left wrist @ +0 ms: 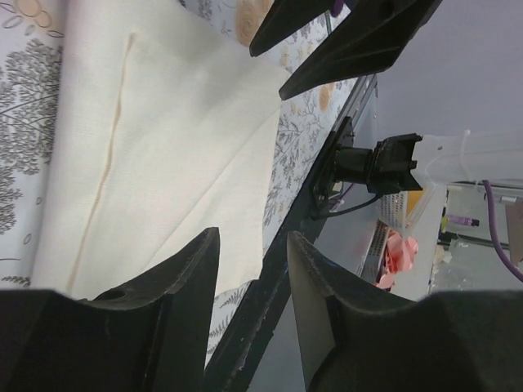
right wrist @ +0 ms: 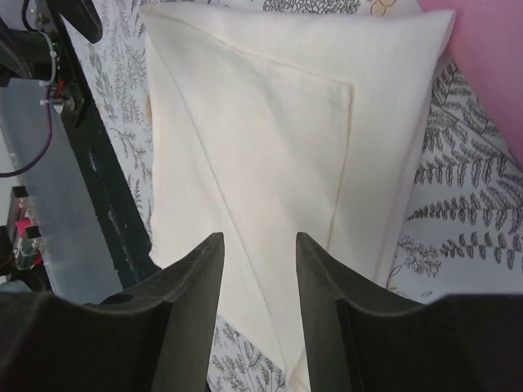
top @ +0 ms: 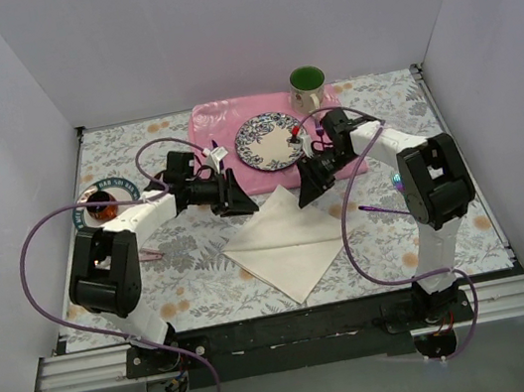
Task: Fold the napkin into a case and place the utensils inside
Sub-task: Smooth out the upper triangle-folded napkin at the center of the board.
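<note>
The cream-white napkin [top: 288, 242] lies flat as a diamond on the floral tablecloth, with a fold line across its middle. It also shows in the left wrist view [left wrist: 163, 139] and in the right wrist view [right wrist: 278, 122], where overlapping layers show. My left gripper [top: 242, 205] [left wrist: 253, 241] is open and empty above the napkin's far left edge. My right gripper [top: 305, 196] [right wrist: 260, 241] is open and empty above its far corner. A thin purple utensil [top: 378, 208] lies to the right of the napkin. A thin pinkish piece [top: 151, 255] lies to its left.
A pink placemat [top: 216, 128] at the back holds a patterned plate [top: 268, 142]; a green mug [top: 307, 83] stands behind it. A round dish [top: 102, 203] sits at the left. The right gripper's fingers [left wrist: 327, 41] show in the left wrist view. White walls enclose the table.
</note>
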Available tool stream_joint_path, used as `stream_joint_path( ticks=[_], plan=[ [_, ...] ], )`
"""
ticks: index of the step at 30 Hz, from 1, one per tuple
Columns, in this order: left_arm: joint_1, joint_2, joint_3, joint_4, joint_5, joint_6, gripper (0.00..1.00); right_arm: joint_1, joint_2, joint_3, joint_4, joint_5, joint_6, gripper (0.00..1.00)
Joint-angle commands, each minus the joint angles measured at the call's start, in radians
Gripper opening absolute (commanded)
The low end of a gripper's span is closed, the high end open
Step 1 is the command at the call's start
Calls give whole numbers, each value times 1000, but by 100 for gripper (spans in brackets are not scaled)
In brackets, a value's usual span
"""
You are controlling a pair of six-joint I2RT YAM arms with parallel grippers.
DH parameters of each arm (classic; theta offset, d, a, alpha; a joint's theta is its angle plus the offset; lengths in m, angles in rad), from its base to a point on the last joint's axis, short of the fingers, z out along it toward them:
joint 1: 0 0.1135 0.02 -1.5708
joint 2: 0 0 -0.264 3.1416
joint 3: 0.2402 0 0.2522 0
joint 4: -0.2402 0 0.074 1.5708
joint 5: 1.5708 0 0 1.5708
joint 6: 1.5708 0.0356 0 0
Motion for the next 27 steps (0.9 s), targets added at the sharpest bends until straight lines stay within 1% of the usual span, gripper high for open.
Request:
stream_joint_path(
  ticks=[1,7,12,17,21,24,27],
  plan=[
    [24,-58,2,-9,-23,4,39,50,44,65,54,73,54,49],
    [28,-73,-23,17,-30,-24,40,79,114,120,78,112,65,48],
    [31,-72,-15,11,-23,-25,40,87,157,145,101,126,82,48],
    [33,-70,-24,13,-22,-28,40,108,173,148,112,131,90,54],
    [33,-67,-24,23,-20,-39,40,117,183,147,117,139,88,55],
    [33,-61,-23,23,-17,-40,40,120,194,153,111,133,82,53],
    [33,-60,-24,25,-16,-39,40,119,193,157,105,108,82,46]
  ],
)
